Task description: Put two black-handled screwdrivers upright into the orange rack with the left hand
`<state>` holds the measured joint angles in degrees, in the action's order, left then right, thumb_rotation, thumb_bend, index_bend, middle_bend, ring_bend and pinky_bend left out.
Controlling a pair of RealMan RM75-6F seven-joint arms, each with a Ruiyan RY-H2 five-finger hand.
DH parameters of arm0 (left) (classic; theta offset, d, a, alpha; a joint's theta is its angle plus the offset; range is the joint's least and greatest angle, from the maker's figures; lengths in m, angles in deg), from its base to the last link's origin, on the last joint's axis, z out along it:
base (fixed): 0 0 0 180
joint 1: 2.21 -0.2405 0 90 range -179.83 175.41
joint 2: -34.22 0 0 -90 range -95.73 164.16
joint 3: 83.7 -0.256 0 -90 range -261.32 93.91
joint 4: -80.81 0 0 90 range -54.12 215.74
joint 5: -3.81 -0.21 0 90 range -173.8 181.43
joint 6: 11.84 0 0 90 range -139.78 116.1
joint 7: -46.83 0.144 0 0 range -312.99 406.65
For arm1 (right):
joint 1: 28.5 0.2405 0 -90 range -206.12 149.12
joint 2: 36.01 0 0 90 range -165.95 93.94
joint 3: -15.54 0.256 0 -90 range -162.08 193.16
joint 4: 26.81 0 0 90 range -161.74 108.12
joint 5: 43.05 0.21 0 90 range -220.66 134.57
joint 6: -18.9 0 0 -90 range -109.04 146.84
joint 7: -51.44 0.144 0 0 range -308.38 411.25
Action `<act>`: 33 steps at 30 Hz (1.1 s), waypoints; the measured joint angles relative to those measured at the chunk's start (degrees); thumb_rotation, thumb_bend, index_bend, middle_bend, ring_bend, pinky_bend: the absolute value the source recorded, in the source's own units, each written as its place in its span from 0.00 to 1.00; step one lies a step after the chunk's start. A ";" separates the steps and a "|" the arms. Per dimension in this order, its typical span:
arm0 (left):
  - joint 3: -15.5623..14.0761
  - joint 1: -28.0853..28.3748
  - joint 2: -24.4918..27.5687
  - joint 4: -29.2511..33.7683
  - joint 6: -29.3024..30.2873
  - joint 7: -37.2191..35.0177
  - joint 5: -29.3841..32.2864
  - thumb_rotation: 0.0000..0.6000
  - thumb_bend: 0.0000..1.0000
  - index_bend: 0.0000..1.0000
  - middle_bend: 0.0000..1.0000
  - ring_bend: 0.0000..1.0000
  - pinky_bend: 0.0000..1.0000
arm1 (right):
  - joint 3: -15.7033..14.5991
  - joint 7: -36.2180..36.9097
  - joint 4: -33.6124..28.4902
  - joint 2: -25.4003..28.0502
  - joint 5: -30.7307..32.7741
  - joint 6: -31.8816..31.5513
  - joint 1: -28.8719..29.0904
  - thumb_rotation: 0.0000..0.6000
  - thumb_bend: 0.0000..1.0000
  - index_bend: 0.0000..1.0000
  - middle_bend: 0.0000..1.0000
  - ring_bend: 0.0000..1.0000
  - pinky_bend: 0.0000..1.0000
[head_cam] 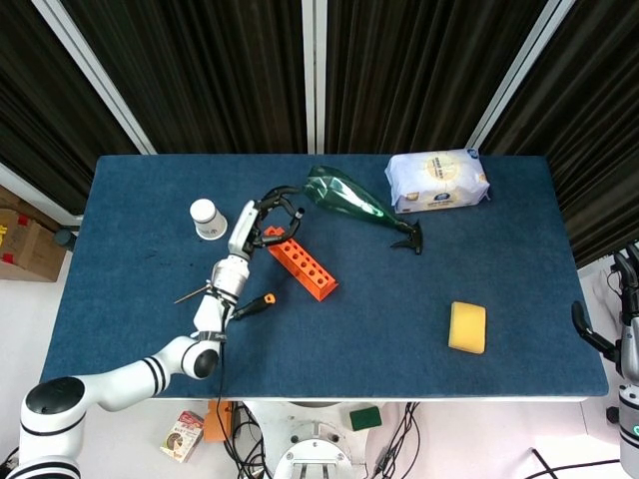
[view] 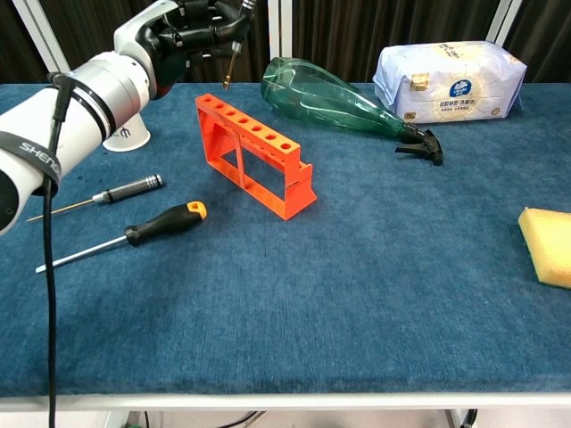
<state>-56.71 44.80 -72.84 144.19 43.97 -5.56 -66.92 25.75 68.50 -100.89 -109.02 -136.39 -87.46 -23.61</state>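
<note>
The orange rack (view: 254,156) (head_cam: 300,261) stands on the blue table, its row of holes facing up. My left hand (view: 201,22) (head_cam: 272,210) hovers above the rack's far end and pinches a thin screwdriver (view: 230,67) by its dark handle, shaft pointing down with the tip just over the end hole. A black-and-orange-handled screwdriver (view: 161,223) (head_cam: 250,306) lies flat to the left of the rack. Beside it lies a slimmer screwdriver with a knurled handle (view: 107,194). Only a dark part of my right hand (head_cam: 587,334) shows, off the table's right edge.
A white paper cup (view: 120,135) (head_cam: 208,218) stands left of the rack, partly behind my left arm. A green bottle (view: 330,98) lies on its side behind the rack, with a white pack (view: 451,80) further right. A yellow sponge (view: 546,234) lies near the right edge.
</note>
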 measured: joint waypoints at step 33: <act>-1.43 1.84 -2.71 -8.19 -1.40 -4.61 -0.27 1.00 0.35 0.62 0.23 0.08 0.18 | 0.38 0.84 1.03 0.03 1.19 1.05 0.09 1.00 0.38 0.00 0.00 0.00 0.00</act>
<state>-58.13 46.65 -75.55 136.00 42.57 -10.17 -67.19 26.13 69.34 -99.86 -108.99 -135.20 -86.41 -23.52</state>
